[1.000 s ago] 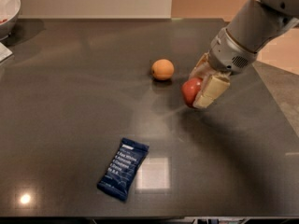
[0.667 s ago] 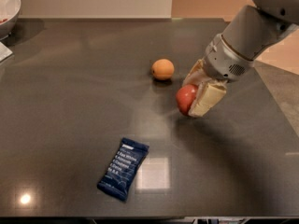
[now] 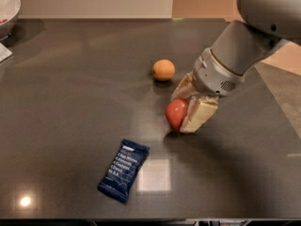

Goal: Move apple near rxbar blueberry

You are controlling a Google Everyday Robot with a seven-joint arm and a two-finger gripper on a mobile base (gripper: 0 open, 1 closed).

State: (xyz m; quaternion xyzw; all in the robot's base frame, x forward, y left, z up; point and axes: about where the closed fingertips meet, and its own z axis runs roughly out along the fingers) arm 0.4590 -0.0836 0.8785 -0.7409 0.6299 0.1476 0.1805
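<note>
the apple point(image 3: 176, 113) sits right of the table's middle, clamped between the two cream fingers point(image 3: 199, 115) of the gripper point(image 3: 180, 113): one finger presses on its far side and the other on its near right side, so the claw is grasping the apple. whether the fruit touches the dark table point(image 3: 70, 88) or hangs just above it cannot be told. at the far left edge the rim of a pale bowl point(image 3: 8, 8) shows, and just nearer than it the corner of a flat white thing point(image 3: 3, 52) pokes in. in the near part, left of centre, the rxbar blueberry point(image 3: 123, 170) lies flat with its long side running from near left to far right and its white text facing up; it is apart from the apple, which lies to its far right. a bright square reflection point(image 3: 153, 175) shines just right of the bar. a small orange fruit point(image 3: 163, 70) rests on the table just beyond the apple, slightly left of it and not touching it. the grey arm point(image 3: 244, 46) comes down from the upper right corner to the gripper.
</note>
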